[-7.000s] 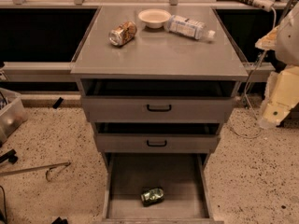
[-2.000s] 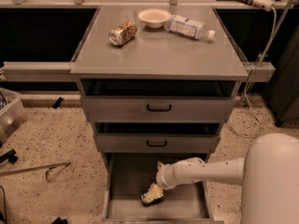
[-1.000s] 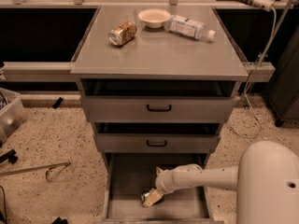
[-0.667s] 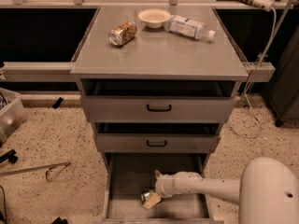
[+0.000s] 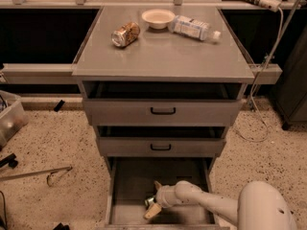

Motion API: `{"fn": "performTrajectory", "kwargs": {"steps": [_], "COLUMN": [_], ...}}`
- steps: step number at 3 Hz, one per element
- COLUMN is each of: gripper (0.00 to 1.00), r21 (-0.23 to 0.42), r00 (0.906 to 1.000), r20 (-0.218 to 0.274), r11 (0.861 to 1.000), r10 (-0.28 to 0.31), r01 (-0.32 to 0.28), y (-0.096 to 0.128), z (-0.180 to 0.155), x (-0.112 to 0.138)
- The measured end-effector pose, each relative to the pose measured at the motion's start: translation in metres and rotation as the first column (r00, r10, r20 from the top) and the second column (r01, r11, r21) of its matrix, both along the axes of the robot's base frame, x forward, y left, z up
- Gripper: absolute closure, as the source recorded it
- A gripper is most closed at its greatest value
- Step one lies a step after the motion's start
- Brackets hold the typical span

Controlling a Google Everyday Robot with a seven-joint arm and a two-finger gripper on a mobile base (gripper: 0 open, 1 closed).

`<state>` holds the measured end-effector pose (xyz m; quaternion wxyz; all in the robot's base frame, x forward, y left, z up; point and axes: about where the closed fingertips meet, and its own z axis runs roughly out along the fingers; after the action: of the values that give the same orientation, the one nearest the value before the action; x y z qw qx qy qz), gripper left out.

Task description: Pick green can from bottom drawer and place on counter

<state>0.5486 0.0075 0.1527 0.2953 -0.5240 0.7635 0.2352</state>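
Note:
The green can (image 5: 149, 201) lies on the floor of the bottom drawer (image 5: 128, 186), which is pulled out; only a small dark part of the can shows. My gripper (image 5: 154, 198) reaches down into this drawer from the lower right on a white arm. It is open, with one tan finger (image 5: 157, 185) behind the can and the other in front of it. The counter (image 5: 163, 54) is the grey top of the cabinet, well above the gripper.
On the counter lie a tan-orange patterned can (image 5: 125, 34), a white bowl (image 5: 158, 17) and a clear plastic bottle (image 5: 194, 28). The two upper drawers (image 5: 162, 111) stand slightly open above the arm. A cable hangs at the right; a bin and tools lie on the floor at the left.
The arm has come in from the right and gone down into the bottom drawer. Over the last second the gripper has sunk lower and its fingers now straddle the can.

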Motion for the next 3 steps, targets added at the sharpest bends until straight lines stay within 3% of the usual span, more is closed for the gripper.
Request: {"fn": "performTrajectory", "kwargs": {"steps": [1,3], "gripper": [0.0,0.42], "r21": [-0.013,-0.013], "r00": [0.9997,0.9997], "r20": [-0.022,-0.021], "r11": [1.0,1.0], "r10": [0.012,0.012], "r01": [-0.013,-0.012], "y": [0.0039,0.0041], "z": [-0.0187,-0.0189], "x": [0.0,0.0005]}}
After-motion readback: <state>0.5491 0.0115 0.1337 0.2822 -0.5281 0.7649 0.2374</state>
